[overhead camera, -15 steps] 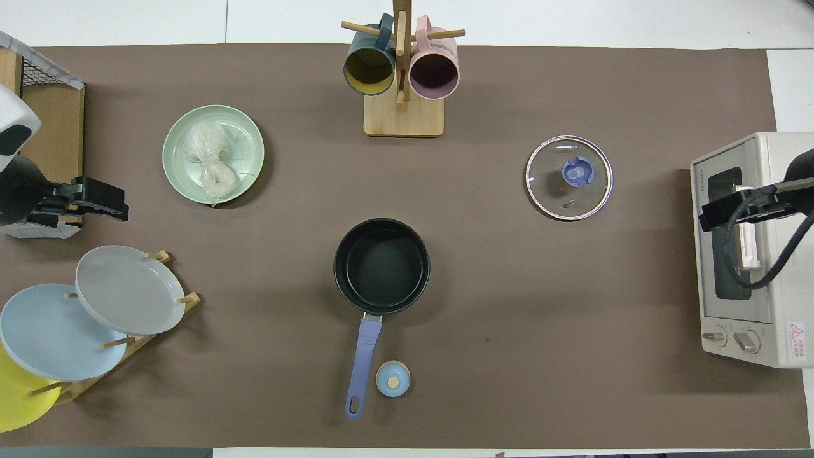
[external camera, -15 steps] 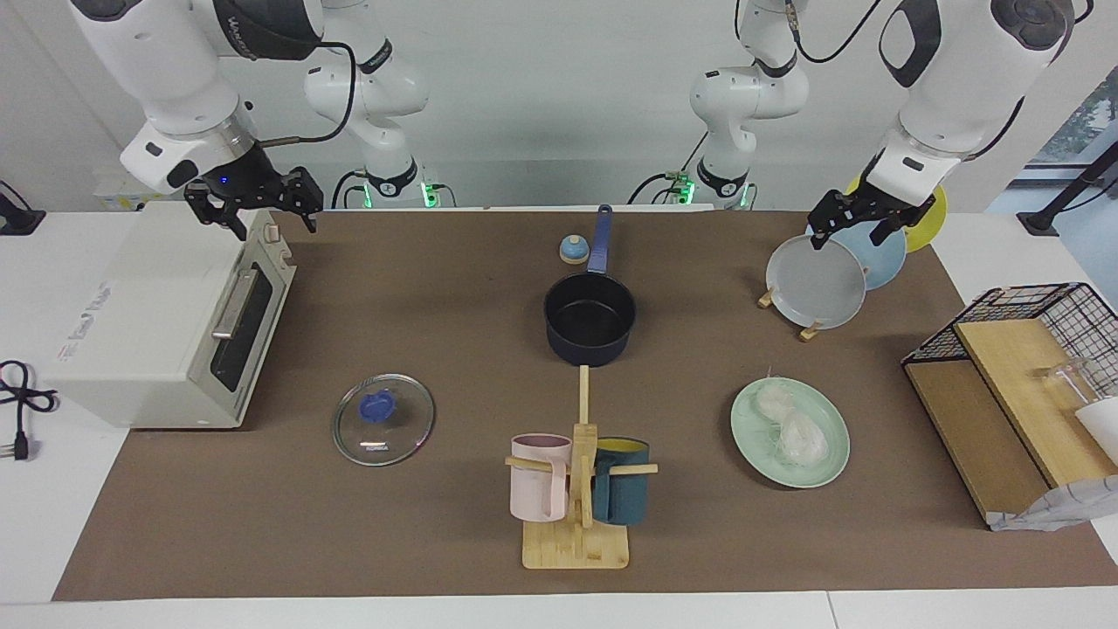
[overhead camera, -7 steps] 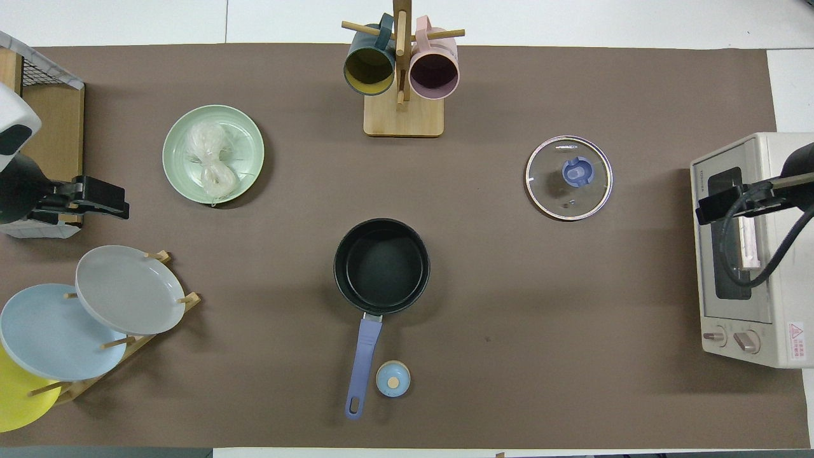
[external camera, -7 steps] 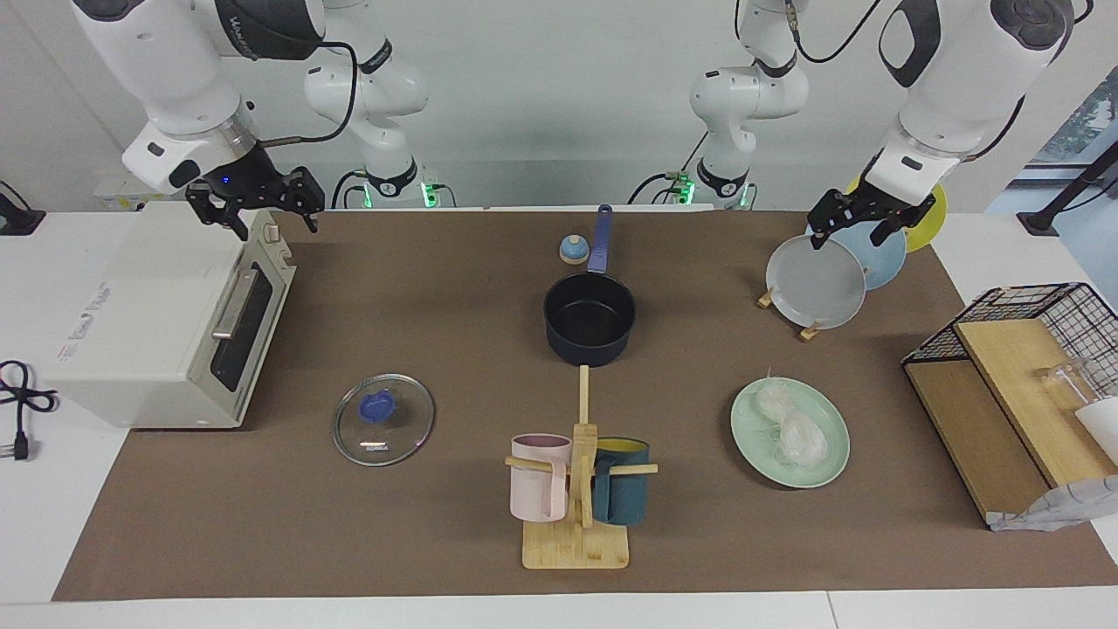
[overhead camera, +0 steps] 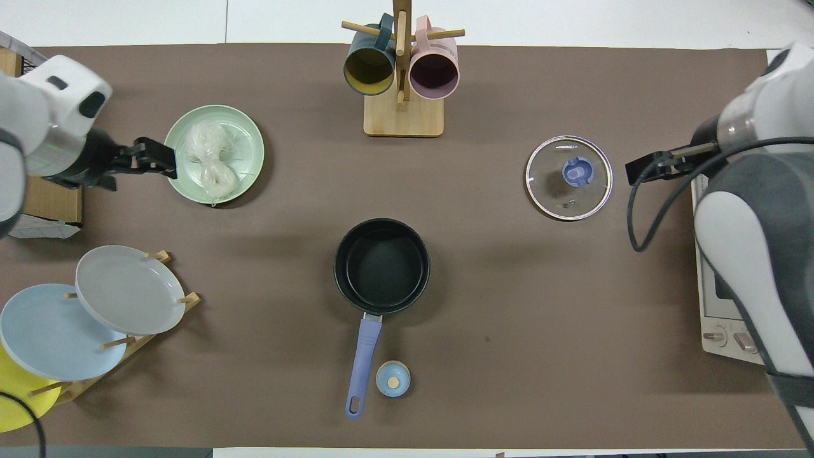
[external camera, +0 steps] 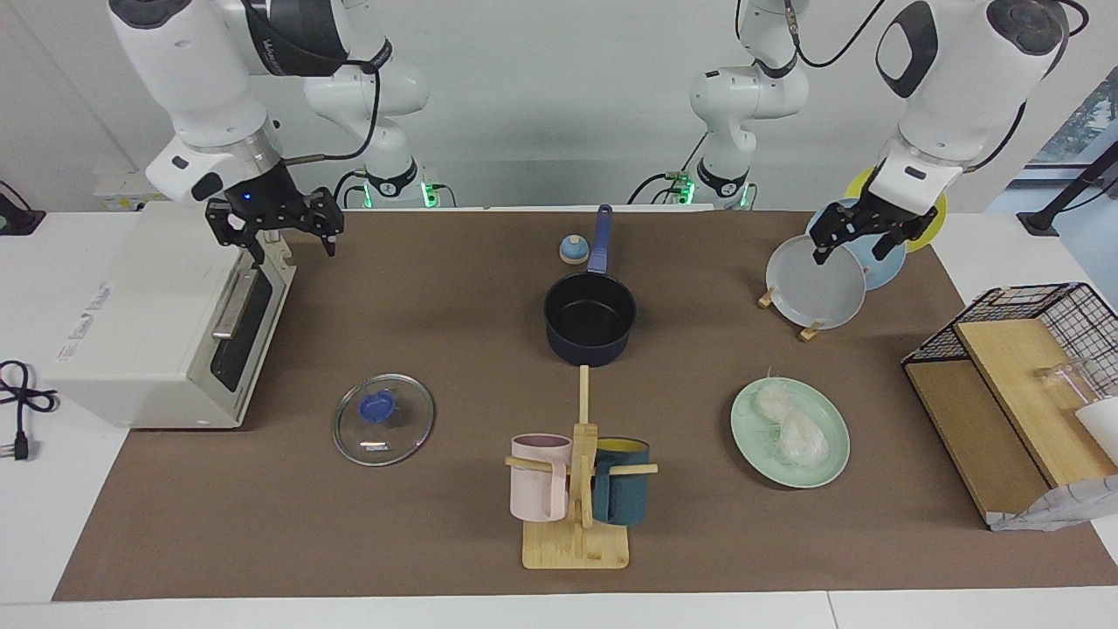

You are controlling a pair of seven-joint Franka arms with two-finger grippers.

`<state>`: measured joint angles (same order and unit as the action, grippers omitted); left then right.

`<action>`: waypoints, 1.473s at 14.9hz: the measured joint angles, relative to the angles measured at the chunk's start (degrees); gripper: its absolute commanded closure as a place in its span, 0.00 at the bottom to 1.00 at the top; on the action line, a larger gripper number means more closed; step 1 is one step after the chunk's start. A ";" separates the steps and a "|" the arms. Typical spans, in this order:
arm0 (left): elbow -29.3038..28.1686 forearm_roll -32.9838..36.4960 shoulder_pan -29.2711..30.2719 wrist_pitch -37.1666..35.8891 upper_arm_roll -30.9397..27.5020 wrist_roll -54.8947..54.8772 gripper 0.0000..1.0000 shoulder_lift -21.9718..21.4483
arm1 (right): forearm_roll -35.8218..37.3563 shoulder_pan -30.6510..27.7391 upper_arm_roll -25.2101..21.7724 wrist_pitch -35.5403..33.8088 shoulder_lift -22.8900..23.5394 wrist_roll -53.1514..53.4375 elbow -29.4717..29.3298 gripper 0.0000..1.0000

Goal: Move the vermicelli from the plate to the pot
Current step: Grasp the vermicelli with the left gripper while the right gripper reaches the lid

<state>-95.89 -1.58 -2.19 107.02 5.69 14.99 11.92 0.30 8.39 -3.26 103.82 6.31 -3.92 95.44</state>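
Left arm is the nearer one to the vermicelli (external camera: 790, 425).

The left gripper (external camera: 851, 235), jaws released and holding nothing, is hanging near the green plate; the vermicelli is lying on the plate (external camera: 830, 467), farther from the robots, while the pot (external camera: 590, 323) is standing empty mid-table.

facing: high, across table; overhead: steeply down; shared: probably whole mat (external camera: 262, 524)

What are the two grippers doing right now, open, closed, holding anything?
Left gripper: open, holding nothing, up in the air near the green plate.
Right gripper: open, holding nothing, over the mat in front of the toaster oven.
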 measured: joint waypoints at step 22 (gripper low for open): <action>12.30 -5.94 -0.59 -5.75 2.90 10.33 1.00 7.31 | -3.33 0.77 0.44 23.72 17.42 -5.09 6.45 0.11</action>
<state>-83.58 -7.52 -2.78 101.26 8.59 25.32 19.23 -3.03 9.16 -2.82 127.55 23.72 -9.01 101.89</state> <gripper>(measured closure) 0.758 0.097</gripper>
